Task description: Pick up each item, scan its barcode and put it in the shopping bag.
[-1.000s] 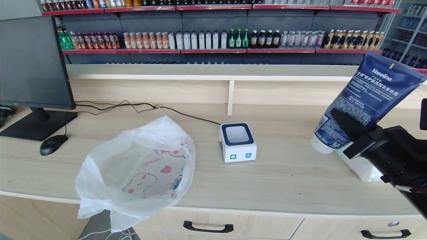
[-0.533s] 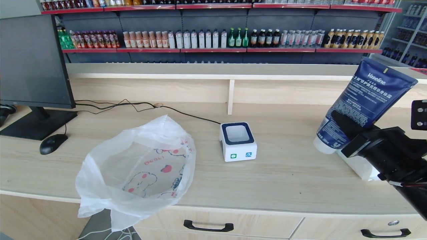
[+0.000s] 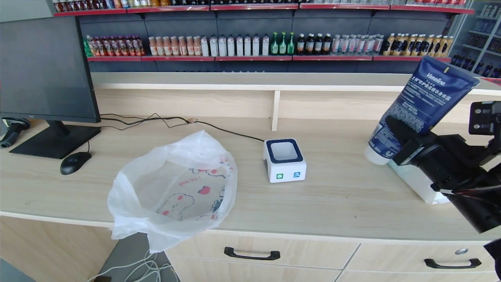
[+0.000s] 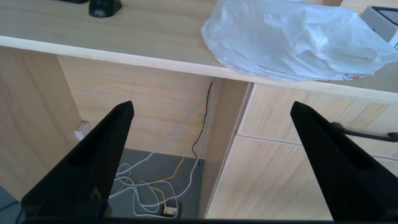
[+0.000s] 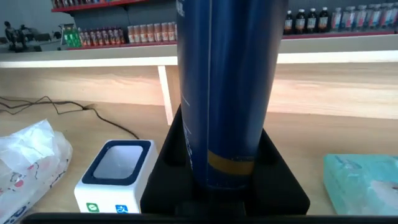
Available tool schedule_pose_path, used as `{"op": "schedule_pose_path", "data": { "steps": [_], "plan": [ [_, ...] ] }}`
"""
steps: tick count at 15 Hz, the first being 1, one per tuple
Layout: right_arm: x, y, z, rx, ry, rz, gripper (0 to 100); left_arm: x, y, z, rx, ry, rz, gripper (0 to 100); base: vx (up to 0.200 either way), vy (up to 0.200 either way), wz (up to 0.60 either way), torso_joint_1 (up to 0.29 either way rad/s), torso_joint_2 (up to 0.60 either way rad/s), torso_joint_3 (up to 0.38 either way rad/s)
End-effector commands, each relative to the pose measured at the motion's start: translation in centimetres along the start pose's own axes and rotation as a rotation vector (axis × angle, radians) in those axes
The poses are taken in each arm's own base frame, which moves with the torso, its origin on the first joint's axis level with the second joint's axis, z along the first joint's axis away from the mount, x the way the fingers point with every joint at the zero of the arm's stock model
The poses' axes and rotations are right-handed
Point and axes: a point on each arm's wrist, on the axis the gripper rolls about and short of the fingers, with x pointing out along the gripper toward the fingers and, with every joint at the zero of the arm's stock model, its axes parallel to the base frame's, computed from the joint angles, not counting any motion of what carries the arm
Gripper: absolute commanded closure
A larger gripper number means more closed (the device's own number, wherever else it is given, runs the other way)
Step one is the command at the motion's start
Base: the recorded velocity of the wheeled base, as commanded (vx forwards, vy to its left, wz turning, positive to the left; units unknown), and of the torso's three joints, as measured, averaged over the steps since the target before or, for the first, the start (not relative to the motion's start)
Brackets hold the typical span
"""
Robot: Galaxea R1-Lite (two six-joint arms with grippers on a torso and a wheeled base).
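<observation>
One blue tube (image 3: 424, 98) is clamped in our right claw (image 3: 395, 133) at the frame's right, held above the tabletop (image 3: 344, 199), so we judge scanning is next: carry its barcode over the scanner (image 3: 285, 160) at centre; our left claw (image 4: 211, 124) gapes empty.

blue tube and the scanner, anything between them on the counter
Nothing: in the head view the stretch of counter between the scanner and the held blue tube is bare wood. The shopping bag lies on the scanner's other side.
</observation>
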Motion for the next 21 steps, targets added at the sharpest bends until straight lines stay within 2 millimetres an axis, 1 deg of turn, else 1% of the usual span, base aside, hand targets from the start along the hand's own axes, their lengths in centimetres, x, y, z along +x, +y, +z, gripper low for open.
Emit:
{"op": "schedule_pose_path", "data": {
  "steps": [1, 8, 13, 14, 15, 16, 17, 18, 20, 21],
  "plan": [
    [0.2, 0.0, -0.2, 0.0, 0.004, 0.0, 100, 0.0, 0.0, 0.0, -0.003, 0.0, 0.0, 0, 0.0, 0.2, 0.0, 0.022, 0.02, 0.002],
    [0.7, 0.5, -0.7, 0.002, 0.011, 0.022, 100, 0.0, 0.0, 0.0, -0.013, -0.002, 0.003, 0, 0.0, 0.2, 0.0, 0.001, 0.0, 0.001],
    [0.7, 0.7, -0.4, -0.01, 0.002, 0.031, 100, 0.0, 0.0, 0.0, -0.015, -0.002, 0.001, 0, 0.0, 0.0, 0.0, 0.0, 0.0, 0.0],
    [0.7, 1.2, -0.1, -0.021, -0.012, 0.05, 100, 0.0, 0.0, 0.0, -0.013, -0.002, 0.003, 0, 0.0, 0.0, 0.0, 0.0, 0.0, 0.0],
    [1.1, 1.3, 0.5, -0.045, -0.042, 0.083, 100, 0.0, 0.0, 0.0, -0.013, -0.003, 0.001, 0, 0.0, 0.0, 0.0, 0.0, 0.0, 0.0],
    [1.2, 1.5, 0.6, -0.08, -0.053, 0.159, 100, 0.0, 0.0, 0.0, -0.012, -0.003, 0.001, 0, 0.0, 0.0, 0.0, 0.0, 0.0, 0.0],
    [1.2, 1.6, 0.5, -0.118, -0.053, 0.206, 100, 0.0, 0.0, 0.0, -0.009, -0.003, 0.001, 0, 0.0, 0.0, 0.0, 0.0, 0.0, 0.0],
    [1.4, 1.5, 0.5, -0.146, -0.059, 0.208, 100, 0.0, 0.0, 0.0, -0.009, -0.002, 0.0, 0, 0.0, 0.0, 0.0, 0.0, 0.0, 0.0],
    [1.3, 2.1, -0.3, -0.183, -0.032, 0.217, 100, 0.0, 0.0, 0.0, -0.009, -0.002, 0.0, 0, 0.0, 0.0, 0.0, 0.0, 0.0, 0.0],
    [1.5, 2.1, -0.4, -0.214, -0.037, 0.215, 100, 0.0, 0.0, 0.0, -0.009, -0.003, 0.001, 0, 0.0, 0.0, 0.0, 0.0, 0.0, 0.0]
  ]
}}
